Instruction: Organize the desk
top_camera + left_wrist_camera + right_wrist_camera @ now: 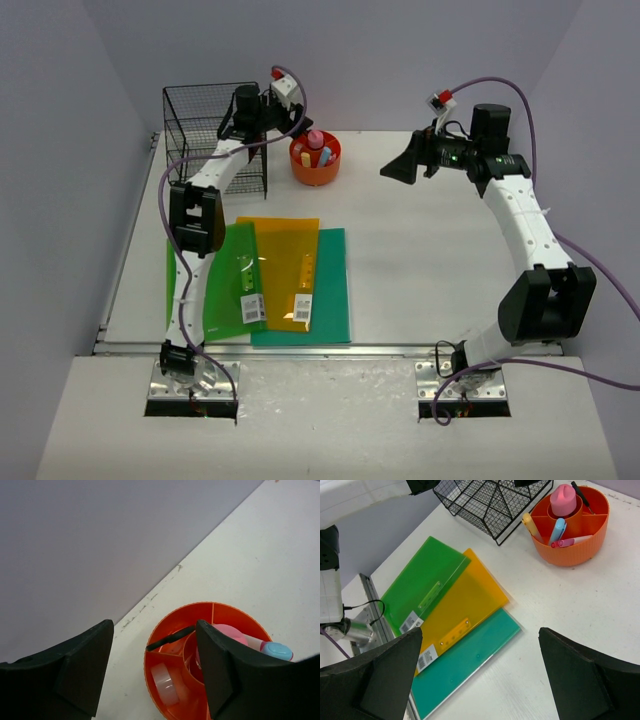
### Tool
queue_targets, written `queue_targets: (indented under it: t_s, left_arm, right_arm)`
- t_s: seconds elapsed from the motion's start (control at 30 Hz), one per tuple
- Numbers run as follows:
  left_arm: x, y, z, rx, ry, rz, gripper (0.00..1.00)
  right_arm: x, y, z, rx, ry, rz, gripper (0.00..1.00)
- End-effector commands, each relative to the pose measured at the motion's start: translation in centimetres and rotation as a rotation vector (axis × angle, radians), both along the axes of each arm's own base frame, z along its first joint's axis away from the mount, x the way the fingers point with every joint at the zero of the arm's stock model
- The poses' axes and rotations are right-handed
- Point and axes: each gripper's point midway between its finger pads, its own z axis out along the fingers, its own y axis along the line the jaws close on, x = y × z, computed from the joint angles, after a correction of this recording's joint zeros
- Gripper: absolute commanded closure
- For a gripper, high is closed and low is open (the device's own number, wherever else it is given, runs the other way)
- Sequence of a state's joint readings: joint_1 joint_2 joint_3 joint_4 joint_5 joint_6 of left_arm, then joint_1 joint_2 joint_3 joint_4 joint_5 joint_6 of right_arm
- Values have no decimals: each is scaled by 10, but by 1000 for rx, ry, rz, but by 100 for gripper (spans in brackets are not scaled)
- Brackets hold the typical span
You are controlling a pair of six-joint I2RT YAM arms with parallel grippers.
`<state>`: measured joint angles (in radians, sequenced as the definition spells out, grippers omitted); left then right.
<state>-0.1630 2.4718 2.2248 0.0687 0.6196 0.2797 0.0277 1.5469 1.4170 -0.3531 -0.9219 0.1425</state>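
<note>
The white desk [420, 260] holds three overlapping folders: green [222, 290], orange [288, 270] and teal [325, 300]. They also show in the right wrist view, green [422, 580], orange [465, 605] and teal [465, 665]. An orange round organizer [315, 160] holds a pink item, markers and a pen; it also shows in the left wrist view [175, 650] and the right wrist view [570, 525]. My left gripper [290, 118] is open and empty just above the organizer's far side [152, 665]. My right gripper [395, 168] is open and empty, high above the desk's middle [480, 675].
A black wire basket [215, 135] stands at the back left, beside the organizer; it also shows in the right wrist view [490, 505]. Pale grey walls [400, 50] enclose the desk. A metal rail [330, 349] runs along the front edge.
</note>
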Motion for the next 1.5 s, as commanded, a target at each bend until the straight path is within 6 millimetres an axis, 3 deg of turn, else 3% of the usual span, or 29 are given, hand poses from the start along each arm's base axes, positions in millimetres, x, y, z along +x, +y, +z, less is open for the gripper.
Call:
queue_targets:
  t_s: [0.0, 0.1, 0.2, 0.23, 0.27, 0.4, 0.47, 0.57, 0.63, 0.73, 0.8, 0.83, 0.87, 0.93, 1.1, 1.2, 1.33, 1.4, 1.47]
  left_arm:
    - [-16, 24, 144, -146, -180, 140, 31]
    - [-40, 34, 169, -166, -164, 167, 23]
    - [-89, 40, 207, -169, -147, 162, 21]
    - [-100, 42, 187, -155, -88, 169, 20]
    - [-119, 48, 204, -162, -97, 188, 19]
    - [-172, 84, 150, -217, 157, 276, 18]
    - [-207, 99, 122, -302, 315, 307, 18]
    - [-248, 158, 80, -416, 483, 476, 19]
    - [-281, 184, 67, -479, 530, 563, 20]
    - [-319, 218, 28, -521, 622, 697, 21]
    - [-341, 236, 18, -536, 656, 774, 21]
    - [-348, 239, 9, -545, 683, 798, 21]
    - [-353, 244, 6, -553, 700, 824, 21]
    - [-368, 252, -9, -597, 770, 898, 21]
    - [-403, 274, -49, -671, 922, 1072, 21]
    - [-422, 297, -77, -641, 1003, 1195, 21]
    - [-416, 315, -102, -638, 1097, 1149, 21]
    - [-406, 326, -106, -617, 1118, 1107, 27]
    - [-398, 334, -115, -580, 1162, 1048, 34]
  right_arm:
    - [12, -4, 6, -25, -38, -26, 1]
    - [17, -5, -7, -72, -24, -51, 1]
    - [15, 3, -26, -113, 14, -48, 1]
    - [14, 4, -32, -123, 25, -50, 1]
    - [11, 10, -43, -139, 42, -50, 1]
    - [-15, 36, -85, -156, 147, 2, 2]
    - [-33, 61, -100, -152, 186, 60, 2]
    - [-52, 89, -119, -128, 258, 118, 3]
    - [-65, 111, -130, -115, 314, 154, 3]
    - [-70, 139, -151, -111, 384, 184, 3]
    - [-70, 157, -156, -80, 457, 176, 3]
    - [-69, 162, -167, -66, 523, 168, 3]
    - [-70, 168, -162, -34, 548, 171, 3]
    - [-76, 185, -172, -13, 626, 185, 3]
    - [-95, 224, -184, -38, 657, 241, 3]
    - [-107, 252, -194, -58, 668, 272, 2]
    - [-103, 282, -201, -71, 631, 290, 1]
    - [-99, 293, -199, -59, 633, 292, 1]
    - [-98, 296, -209, -52, 678, 274, 1]
